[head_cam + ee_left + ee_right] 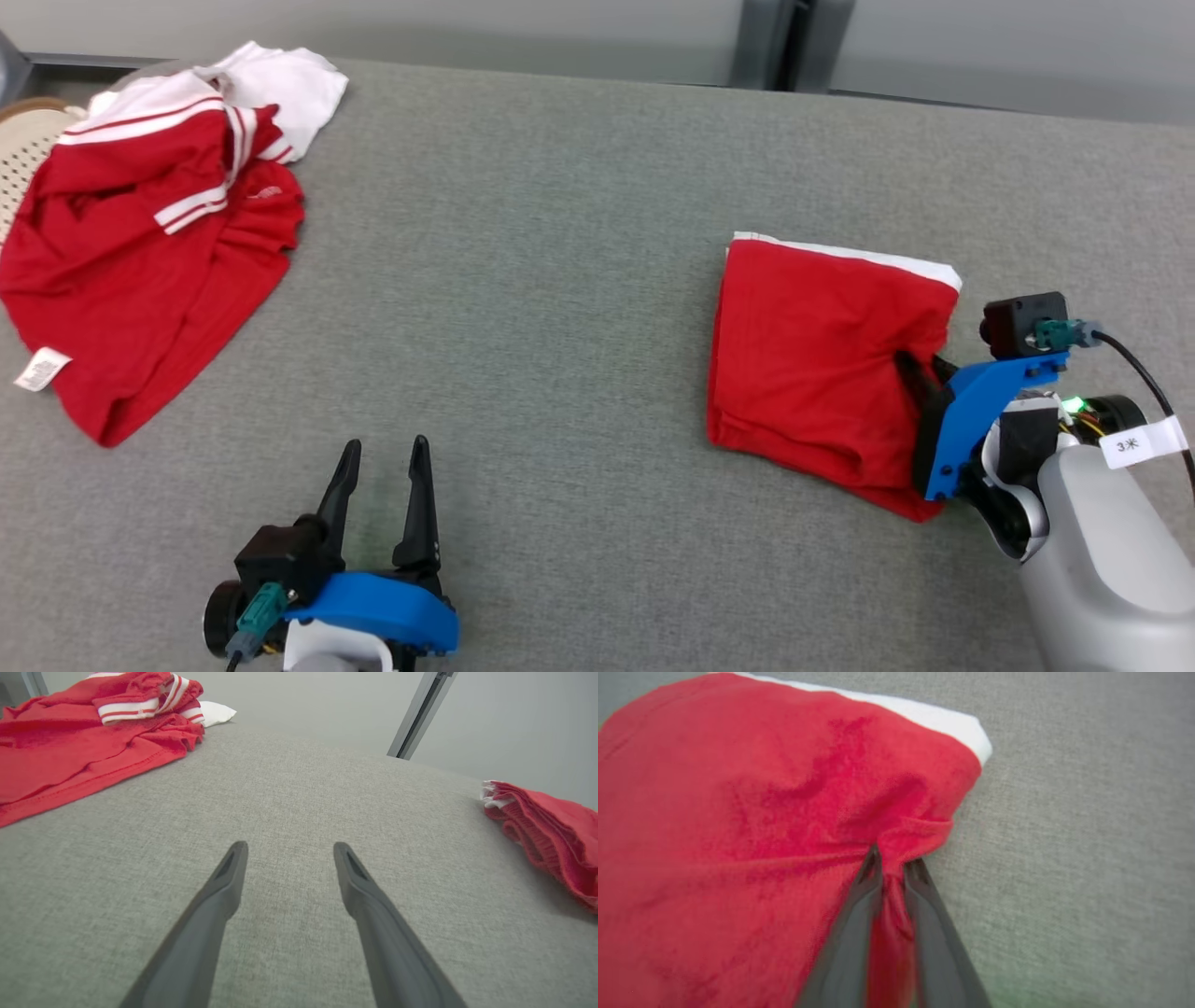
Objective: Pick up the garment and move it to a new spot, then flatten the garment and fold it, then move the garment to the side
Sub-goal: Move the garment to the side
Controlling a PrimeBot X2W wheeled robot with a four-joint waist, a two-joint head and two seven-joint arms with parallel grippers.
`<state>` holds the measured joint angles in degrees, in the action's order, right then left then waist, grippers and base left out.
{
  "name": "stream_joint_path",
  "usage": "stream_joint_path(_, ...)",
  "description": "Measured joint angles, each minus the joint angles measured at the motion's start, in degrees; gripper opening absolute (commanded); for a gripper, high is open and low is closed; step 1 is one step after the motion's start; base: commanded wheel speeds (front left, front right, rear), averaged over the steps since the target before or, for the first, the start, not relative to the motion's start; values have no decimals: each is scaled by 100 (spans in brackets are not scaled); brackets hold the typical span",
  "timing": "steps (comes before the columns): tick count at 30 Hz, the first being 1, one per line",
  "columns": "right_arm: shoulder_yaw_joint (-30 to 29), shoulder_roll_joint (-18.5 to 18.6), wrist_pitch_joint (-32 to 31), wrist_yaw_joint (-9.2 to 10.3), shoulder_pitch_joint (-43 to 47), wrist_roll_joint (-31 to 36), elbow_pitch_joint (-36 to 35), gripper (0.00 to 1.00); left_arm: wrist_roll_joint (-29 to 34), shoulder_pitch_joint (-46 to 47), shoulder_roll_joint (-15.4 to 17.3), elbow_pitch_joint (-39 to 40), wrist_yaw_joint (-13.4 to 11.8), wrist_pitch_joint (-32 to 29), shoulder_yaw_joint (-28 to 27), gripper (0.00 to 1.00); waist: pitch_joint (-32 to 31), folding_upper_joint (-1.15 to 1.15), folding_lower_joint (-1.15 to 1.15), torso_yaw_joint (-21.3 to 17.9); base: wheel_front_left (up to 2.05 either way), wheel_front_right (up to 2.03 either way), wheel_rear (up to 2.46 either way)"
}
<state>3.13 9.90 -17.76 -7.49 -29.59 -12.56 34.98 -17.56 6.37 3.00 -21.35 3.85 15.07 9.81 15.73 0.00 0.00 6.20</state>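
The paper tag (1141, 441) on your right forearm reads "3米". A white care label (41, 369) sticks out of the loose red-and-white pile (149, 252) at the far left. Its print is too small to read.

The garment (822, 364) lies folded on the right side of the grey table (560, 308), well apart from the pile. It is a nearly square red packet, so you cannot read a clear long axis. Its white-trimmed edge faces away from you, and its near edge slants down toward your right.

Your right gripper (891, 858) is at the garment's right edge. Its jaws are drawn close together and pinch a bunched ridge of red cloth between the fingers.

Your left gripper (385, 453) sits low over bare table at the lower left, jaws spread wide with nothing between them.
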Motion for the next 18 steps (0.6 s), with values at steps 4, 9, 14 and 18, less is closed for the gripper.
stream_joint_path(4,154,62,240,-5,-73,-101,-134,0,97,105,-3,119,8,0,-10,100,137,0,0,-278,0,0,0)
stream_joint_path(9,237,153,584,-1,-88,-270,-441,0,226,201,2,231,51,0,22,100,362,0,0,-874,0,0,0)
stream_joint_path(14,160,337,769,-1,-39,-318,-704,0,378,372,85,308,116,0,174,100,610,0,0,-1640,0,0,0)
stream_joint_path(18,-98,417,888,0,51,-324,-798,0,474,597,193,468,133,-96,289,100,789,0,0,-2213,0,0,0)
